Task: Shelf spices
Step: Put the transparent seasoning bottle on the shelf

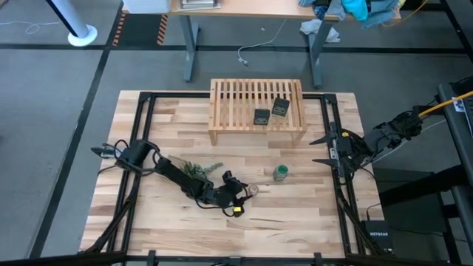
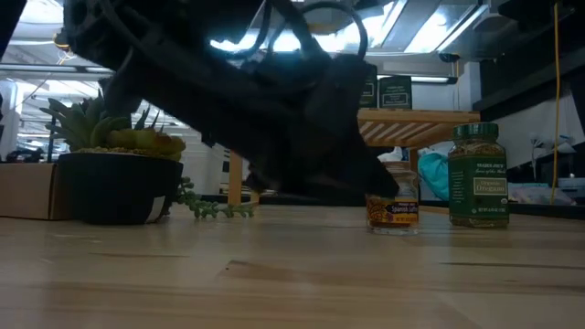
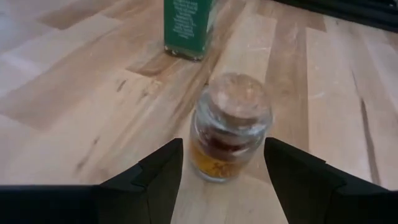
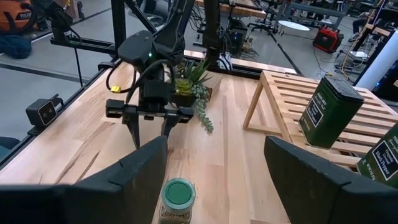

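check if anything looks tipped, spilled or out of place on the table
Nothing stands out. Both dark tins stand on the shelf; the green-capped jar and cork-topped jar stand upright on the tabletop, no spills.

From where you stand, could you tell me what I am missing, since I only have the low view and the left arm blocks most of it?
Observer: The left tool is open, with the small cork-topped jar standing between its fingers, which have not closed on it.
Operator: Thank you. Where is the right arm?
Observer: The right tool waits open at the table's right edge, aimed toward the green-capped jar.
Operator: How many spices are on the shelf already?
Observer: Two dark tins stand side by side on the slatted shelf, toward its right half.
Operator: Is the plant in the way?
Observer: The plant sits beside the left arm, away from both jars.
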### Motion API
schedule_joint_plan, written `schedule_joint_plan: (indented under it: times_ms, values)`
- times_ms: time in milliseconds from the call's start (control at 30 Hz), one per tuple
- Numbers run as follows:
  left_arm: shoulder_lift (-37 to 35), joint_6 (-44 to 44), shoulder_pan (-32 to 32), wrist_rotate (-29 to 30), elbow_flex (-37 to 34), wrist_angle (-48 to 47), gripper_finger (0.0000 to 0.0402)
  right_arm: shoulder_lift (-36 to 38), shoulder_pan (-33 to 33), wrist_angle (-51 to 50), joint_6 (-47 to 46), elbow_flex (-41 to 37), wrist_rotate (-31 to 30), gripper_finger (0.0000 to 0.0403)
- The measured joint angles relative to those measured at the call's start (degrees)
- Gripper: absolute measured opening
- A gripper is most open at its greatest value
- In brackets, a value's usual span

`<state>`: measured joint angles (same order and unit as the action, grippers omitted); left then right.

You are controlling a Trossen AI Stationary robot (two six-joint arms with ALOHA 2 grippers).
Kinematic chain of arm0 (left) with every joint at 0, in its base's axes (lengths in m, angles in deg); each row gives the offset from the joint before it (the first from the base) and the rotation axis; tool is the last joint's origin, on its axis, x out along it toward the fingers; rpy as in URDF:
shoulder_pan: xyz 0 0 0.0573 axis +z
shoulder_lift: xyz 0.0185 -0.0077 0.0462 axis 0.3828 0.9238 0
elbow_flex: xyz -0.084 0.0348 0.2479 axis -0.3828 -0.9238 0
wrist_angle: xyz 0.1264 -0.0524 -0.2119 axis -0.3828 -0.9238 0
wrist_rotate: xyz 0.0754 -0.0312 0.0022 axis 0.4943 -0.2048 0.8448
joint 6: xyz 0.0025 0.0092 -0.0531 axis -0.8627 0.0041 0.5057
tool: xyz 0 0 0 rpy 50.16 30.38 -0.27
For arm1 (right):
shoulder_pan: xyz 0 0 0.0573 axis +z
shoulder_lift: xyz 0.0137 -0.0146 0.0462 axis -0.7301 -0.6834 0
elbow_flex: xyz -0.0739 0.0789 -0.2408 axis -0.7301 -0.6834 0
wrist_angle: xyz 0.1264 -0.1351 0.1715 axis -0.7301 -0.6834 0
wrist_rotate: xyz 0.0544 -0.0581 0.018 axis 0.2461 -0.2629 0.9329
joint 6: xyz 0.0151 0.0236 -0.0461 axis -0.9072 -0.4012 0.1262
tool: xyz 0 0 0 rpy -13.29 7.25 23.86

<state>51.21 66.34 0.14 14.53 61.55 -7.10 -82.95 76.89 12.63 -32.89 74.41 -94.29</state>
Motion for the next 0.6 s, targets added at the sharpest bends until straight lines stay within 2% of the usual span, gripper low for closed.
schedule_joint_plan:
  times_ms: [167,367,600]
  values:
    - [2.6,0.0,0.2,-0.5,0.1,4.5,0.0219,0.0,0.0,0.0,0.0,0.0,0.0,0.0273]
    - [4.3,-4.5,1.4,-1.2,0.8,10.3,0.0219,0.0,0.0,0.1,0.0,0.0,0.0,0.0273]
    - [4.3,-7.3,3.5,-4.0,1.4,10.2,0.0219,0.0,0.0,0.0,0.0,0.0,0.0,0.0273]
